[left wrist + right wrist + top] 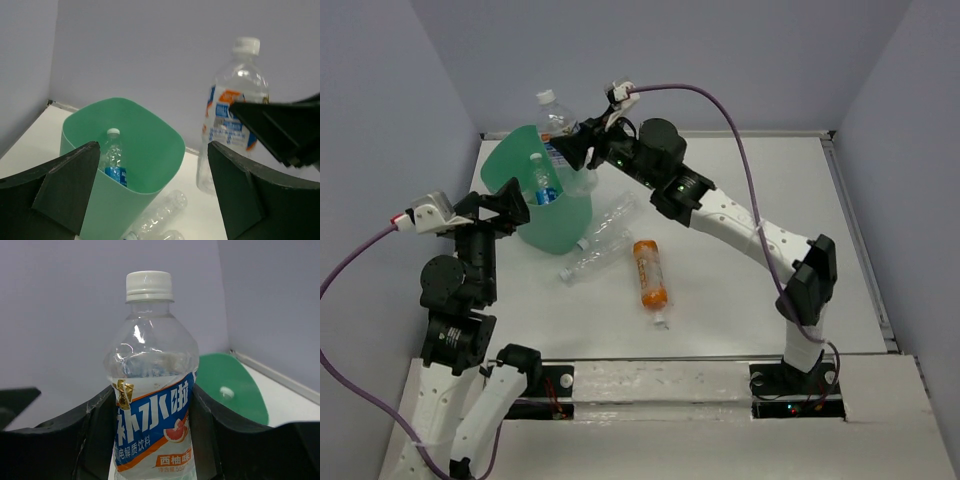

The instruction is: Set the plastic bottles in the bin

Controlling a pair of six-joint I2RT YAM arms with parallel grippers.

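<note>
**Top external view:** The right gripper (568, 143) held a labelled bottle (553, 115) upright, its fingers closed on the body at the far rim of the bin (565, 230). Whether the bottle hung over the opening or just beyond it could not be told. A blue-labelled bottle (542, 182) stood inside the bin. Two clear bottles (600, 252) lay side by side on the tabletop (770, 230) just right of the bin, with an orange bottle (649, 275) lying near them. The left gripper (503, 206) hovered at the bin's near-left side.

**Left wrist view:** The left gripper's fingers (65, 185) were spread wide with nothing between them. They framed the bin (150, 150) and the blue-labelled bottle (114, 159). The labelled bottle (235, 100) showed to the right of the rim, pinched by the other arm's dark fingers.

**Right wrist view:** The fingers (97, 435) pressed both sides of the labelled bottle (152, 405) at its printed band. The bin (240, 385) sat behind and lower.

The held bottle looked nearly empty, so it was probably light. Its thin walls would likely dent under a hard squeeze, and the slick label could slip. A grasp at mid-body, across the label, seemed sound. The bottles lying on the tabletop would probably roll when nudged and seemed best taken across the barrel at mid-length.
</note>
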